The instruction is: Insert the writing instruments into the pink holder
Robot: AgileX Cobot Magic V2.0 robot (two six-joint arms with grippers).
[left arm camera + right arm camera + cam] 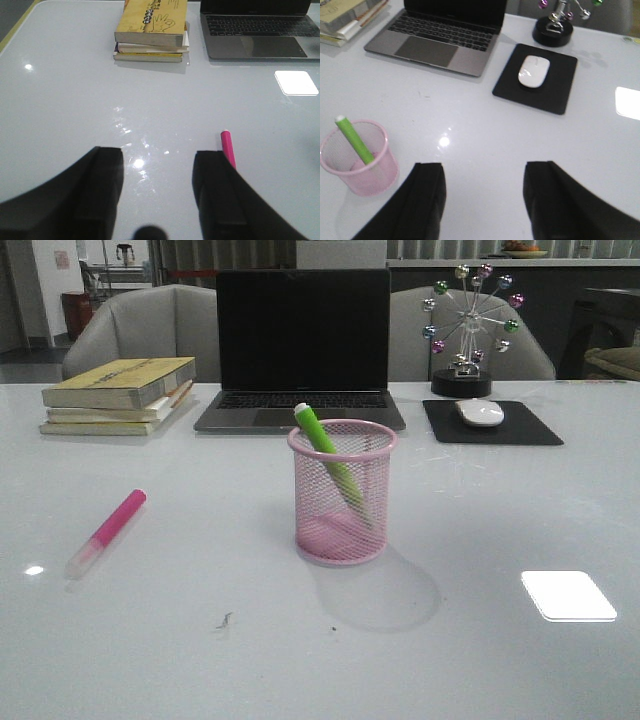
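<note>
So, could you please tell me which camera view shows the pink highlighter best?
The front view: the whole pink highlighter lies on the table, left of the pink holder, clear cap end nearer the camera. The left wrist view shows only its pink end beside one of the left gripper's fingers. The right wrist view misses it.

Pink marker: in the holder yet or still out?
Out. The pink marker lies flat on the table, left of the pink holder; only the green marker is inside.

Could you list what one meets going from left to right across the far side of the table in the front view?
Stack of books → laptop → small ferris-wheel ornament → white mouse on its black mouse pad. The ornament and mouse overlap in left-right position, so their order is close.
</note>
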